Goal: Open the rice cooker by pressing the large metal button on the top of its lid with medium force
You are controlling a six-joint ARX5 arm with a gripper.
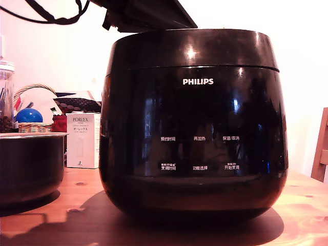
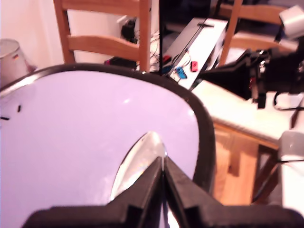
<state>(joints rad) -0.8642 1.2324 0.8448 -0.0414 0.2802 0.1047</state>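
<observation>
Wrist view first: black two-fingered gripper (image 2: 164, 164) with jaws together, nothing between them, tips resting at or just over the near end of the large teardrop-shaped metal button (image 2: 142, 159) set in the glossy lid (image 2: 85, 133), here washed pale lilac by reflected light inside a black rim. Contact or a thin gap, impossible to tell. Beyond the rim, wooden ladder-back chairs (image 2: 104, 42) and a dark camera rig (image 2: 266, 71). Exterior view: large glossy black rounded rice cooker (image 1: 193, 138) with white PHILIPS logo, standing on the wooden table (image 1: 307, 215), lid apparently shut, dark arm hardware (image 1: 148, 15) just above it; a smaller dark steel-rimmed pot (image 1: 28, 164) and a white PORLEX box (image 1: 83, 139) at the exterior view's left. Likely trouble from here: narrow tips sliding off the polished, curved button under pressure, or pressing too near its edge, leaving the latch unreleased; possibly also the sprung lid striking the arm.
</observation>
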